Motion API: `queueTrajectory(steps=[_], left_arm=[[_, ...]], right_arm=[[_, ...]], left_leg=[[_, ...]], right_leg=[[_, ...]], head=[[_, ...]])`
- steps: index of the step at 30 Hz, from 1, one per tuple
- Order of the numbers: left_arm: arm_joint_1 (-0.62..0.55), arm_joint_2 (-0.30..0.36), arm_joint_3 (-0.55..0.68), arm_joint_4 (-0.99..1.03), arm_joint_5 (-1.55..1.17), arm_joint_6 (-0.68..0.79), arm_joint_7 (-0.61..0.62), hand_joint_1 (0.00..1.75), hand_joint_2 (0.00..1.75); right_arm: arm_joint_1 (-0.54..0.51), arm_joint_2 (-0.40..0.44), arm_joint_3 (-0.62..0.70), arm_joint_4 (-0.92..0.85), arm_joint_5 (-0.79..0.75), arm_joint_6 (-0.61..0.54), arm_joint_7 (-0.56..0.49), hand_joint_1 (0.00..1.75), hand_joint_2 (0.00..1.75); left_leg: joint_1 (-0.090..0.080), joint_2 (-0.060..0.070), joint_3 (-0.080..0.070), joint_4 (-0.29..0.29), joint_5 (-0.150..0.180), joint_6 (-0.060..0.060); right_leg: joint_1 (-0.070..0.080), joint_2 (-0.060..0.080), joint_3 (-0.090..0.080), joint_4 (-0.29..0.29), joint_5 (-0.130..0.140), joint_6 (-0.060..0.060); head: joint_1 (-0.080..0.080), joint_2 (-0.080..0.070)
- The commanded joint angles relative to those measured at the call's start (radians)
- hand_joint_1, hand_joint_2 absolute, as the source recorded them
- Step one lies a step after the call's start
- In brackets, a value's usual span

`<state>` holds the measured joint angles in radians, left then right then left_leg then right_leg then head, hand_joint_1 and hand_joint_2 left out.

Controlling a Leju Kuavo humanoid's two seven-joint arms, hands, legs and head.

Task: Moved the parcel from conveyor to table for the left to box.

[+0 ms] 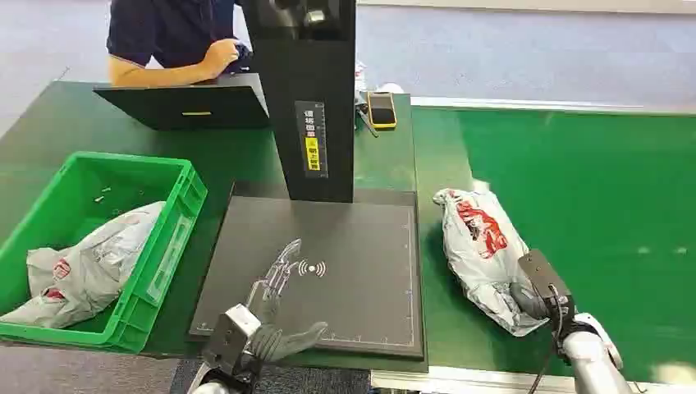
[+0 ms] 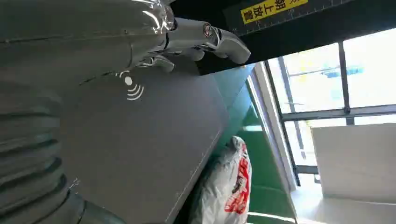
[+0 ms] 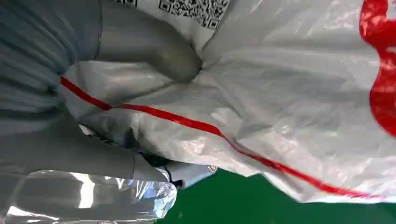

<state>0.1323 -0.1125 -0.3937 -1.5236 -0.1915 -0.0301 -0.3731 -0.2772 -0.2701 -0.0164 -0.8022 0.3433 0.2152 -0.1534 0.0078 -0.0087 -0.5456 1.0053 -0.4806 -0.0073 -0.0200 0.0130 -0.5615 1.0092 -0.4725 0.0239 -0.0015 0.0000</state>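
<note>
Right hand (image 1: 529, 300) grasps the parcel (image 1: 476, 246) on the conveyor (image 1: 591, 205); left hand (image 1: 275, 316) hovers released. Next, I'd say: carry it left onto the table (image 1: 246, 176).

Parcel (image 1: 482, 246) on conveyor (image 1: 591, 205), right of scanner pad (image 1: 345, 246)

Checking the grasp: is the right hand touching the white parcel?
Touching. In the right wrist view the thumb presses into the white parcel.
</note>
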Motion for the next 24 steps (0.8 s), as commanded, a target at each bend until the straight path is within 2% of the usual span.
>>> queueTrajectory(steps=[1,11,13,16,20,24], left_arm=[[-0.018,0.022,-0.015,0.008,-0.003,-0.003,0.009,0.0,1.75],[-0.019,0.021,-0.01,0.01,-0.004,-0.004,0.009,0.0,1.75],[-0.015,0.02,-0.008,0.006,-0.006,-0.007,0.01,0.0,1.75],[-0.007,0.019,-0.015,-0.005,-0.013,-0.004,0.01,0.0,1.75],[-0.021,0.014,-0.03,0.01,-0.017,0.007,0.007,0.0,1.75],[-0.056,0.002,-0.015,0.049,-0.015,0.003,-0.009,0.0,1.75]], right_arm=[[0.014,0.006,0.003,0.009,-0.003,0.001,0.004,1.75,1.75],[0.012,0.012,-0.006,0.007,-0.004,-0.008,0.002,1.75,1.75],[0.019,0.033,-0.037,-0.023,-0.014,-0.042,-0.019,1.75,1.75],[0.041,0.087,-0.131,-0.118,-0.063,-0.155,-0.09,1.75,1.75],[0.145,0.179,-0.343,-0.435,-0.344,-0.298,-0.253,1.75,1.75],[0.248,0.256,-0.431,-0.725,-0.571,-0.321,-0.355,1.75,1.75]], left_leg=[[0.0,-0.001,0.0,-0.001,0.0,0.0],[0.0,0.0,0.0,-0.001,0.0,0.0],[0.0,0.001,0.0,-0.001,0.0,0.0],[0.0,0.001,0.0,-0.001,0.0,0.0],[0.0,0.001,-0.001,-0.001,0.0,0.0],[0.0,-0.004,-0.002,-0.001,0.001,0.0]], right_leg=[[0.0,-0.002,0.001,-0.001,0.0,-0.001],[0.0,-0.001,0.0,-0.001,0.0,-0.001],[0.0,-0.001,0.0,-0.001,0.001,-0.001],[0.0,0.0,0.0,0.0,0.0,-0.001],[0.0,-0.001,-0.001,0.0,0.0,-0.002],[0.0,-0.005,-0.001,0.0,-0.001,-0.002]], head=[[0.0,0.0],[0.0,0.0],[0.0,0.0],[0.0,0.0],[0.0,0.0],[0.0,0.0]])
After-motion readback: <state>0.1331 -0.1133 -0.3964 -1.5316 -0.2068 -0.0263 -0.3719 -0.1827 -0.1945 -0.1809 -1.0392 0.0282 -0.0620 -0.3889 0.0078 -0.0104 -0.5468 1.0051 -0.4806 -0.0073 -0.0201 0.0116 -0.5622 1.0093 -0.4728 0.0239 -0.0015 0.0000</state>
